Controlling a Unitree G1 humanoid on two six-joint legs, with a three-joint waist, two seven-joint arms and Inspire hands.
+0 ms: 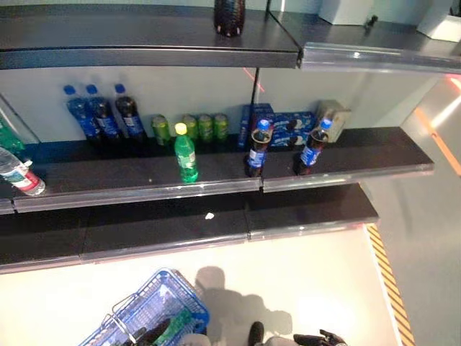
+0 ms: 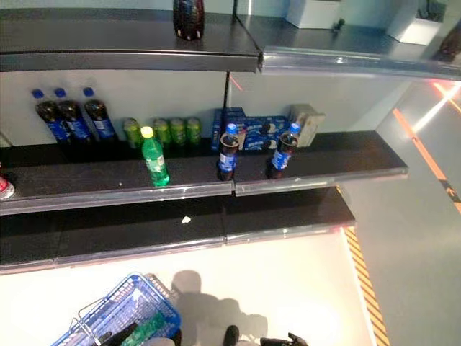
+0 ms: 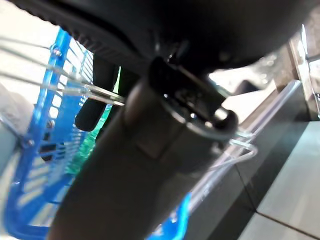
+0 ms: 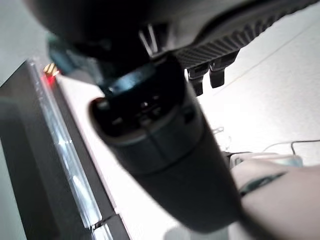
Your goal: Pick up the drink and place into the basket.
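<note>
The blue basket (image 1: 167, 282) hangs low at the left, off the floor. My left hand (image 3: 150, 165) is shut on its thin wire handles (image 3: 102, 93). A green drink (image 1: 174, 323) lies inside the basket, and it also shows in the left wrist view (image 3: 92, 145). My right hand (image 1: 317, 339) hangs low at the right over the floor, open and empty; its fingers (image 4: 210, 75) are spread wide. On the middle shelf stand a green bottle (image 1: 186, 153) and two cola bottles (image 1: 257, 148) near the front edge.
Cola bottles (image 1: 101, 112), green cans (image 1: 191, 127) and blue boxes (image 1: 281, 122) line the shelf's back. A water bottle (image 1: 21, 176) stands at its left end. A dark bottle (image 1: 229, 16) stands on the top shelf. Yellow-black tape (image 1: 389, 281) marks the floor at the right.
</note>
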